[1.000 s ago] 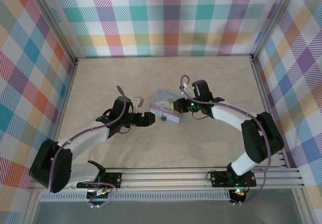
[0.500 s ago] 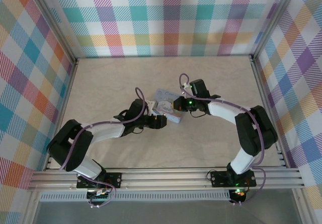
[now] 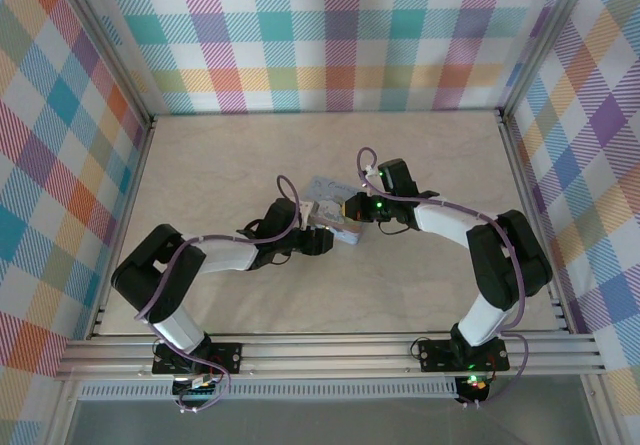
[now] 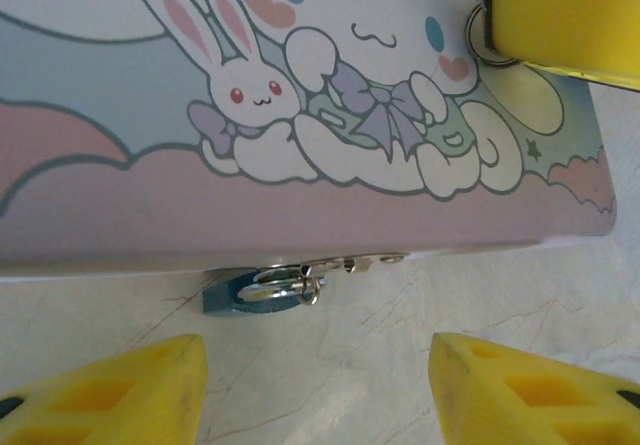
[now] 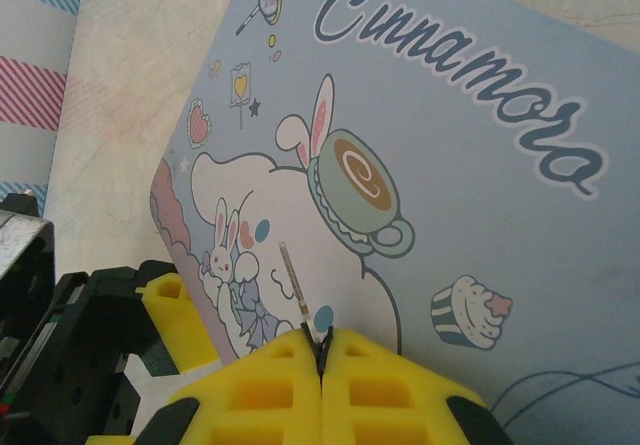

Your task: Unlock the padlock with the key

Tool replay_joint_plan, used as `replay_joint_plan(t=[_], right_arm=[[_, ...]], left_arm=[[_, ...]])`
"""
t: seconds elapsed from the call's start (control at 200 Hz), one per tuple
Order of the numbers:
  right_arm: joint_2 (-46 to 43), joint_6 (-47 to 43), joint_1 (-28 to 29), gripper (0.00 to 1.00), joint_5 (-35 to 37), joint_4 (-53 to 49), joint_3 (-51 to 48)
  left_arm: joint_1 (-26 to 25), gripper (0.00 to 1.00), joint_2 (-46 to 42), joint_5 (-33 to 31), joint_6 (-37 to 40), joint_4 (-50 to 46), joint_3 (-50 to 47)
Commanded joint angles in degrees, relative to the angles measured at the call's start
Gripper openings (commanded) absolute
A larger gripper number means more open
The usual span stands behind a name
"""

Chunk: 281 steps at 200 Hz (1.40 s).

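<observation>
Left fingers [image 4: 120, 385] spread wide, padlock [image 4: 262, 291] ahead between them, right fingers [image 5: 385, 385] pinching key [image 5: 295, 285] over tin [image 5: 480, 95].

Walled left, far and right by pastel plaid cloth panels [image 3: 330, 35]; floored with pale cream marbled tabletop [image 3: 430, 155]; edged near by slotted aluminium rail [image 3: 330, 353]; evenly lit.

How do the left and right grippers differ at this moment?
The left gripper is open, fingers wide apart; the right gripper is shut. The left holds nothing, with the padlock ahead between its fingers at the edge of the tin; the right pinches the key. The left sits low beside the tin; the right is over its lid. Both have yellow fingers.
</observation>
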Motion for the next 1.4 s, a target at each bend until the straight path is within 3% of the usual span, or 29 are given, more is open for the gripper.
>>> replay_joint_plan(t=[0.0, 0.6, 1.4], right_arm=[[0.77, 0.7, -0.44, 0.0, 1.89, -4.95, -2.73], [0.67, -0.99, -0.46, 0.0, 1.38, -6.08, -2.93], [0.68, -0.76, -0.35, 0.0, 0.21, -5.66, -2.45]], left_arm=[[-0.92, 0.59, 1.25, -0.96, 1.68, 3.77, 0.64], [-1.0, 0.5, 6.13, -3.74, 4.52, 5.66, 2.54], [-2.41, 0.39, 6.89, -2.02, 4.17, 5.39, 3.87]])
